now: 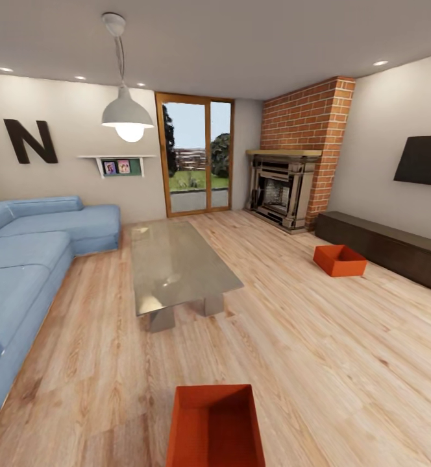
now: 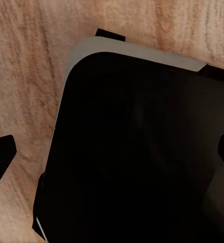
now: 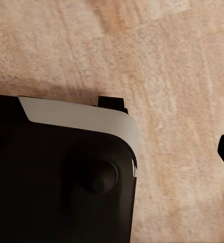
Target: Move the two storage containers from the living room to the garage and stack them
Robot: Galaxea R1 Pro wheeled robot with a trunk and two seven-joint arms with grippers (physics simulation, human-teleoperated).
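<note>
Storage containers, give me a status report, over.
Near orange-red open box-shaped bin on the wood-plank floor just ahead. Second matching bin by the dark low cabinet. Gripper states unclear. Path open.

One storage container (image 1: pixel 215 425) sat on the wood-plank floor (image 1: pixel 319 350) at the frame's bottom centre; the other (image 1: pixel 339 259) lay at right, before the low cabinet (image 1: pixel 391 246). The coffee table (image 1: pixel 176 263) stood mid-frame, the sofa (image 1: pixel 27 259) at left, the fireplace (image 1: pixel 283 188) in the upper right.
</note>
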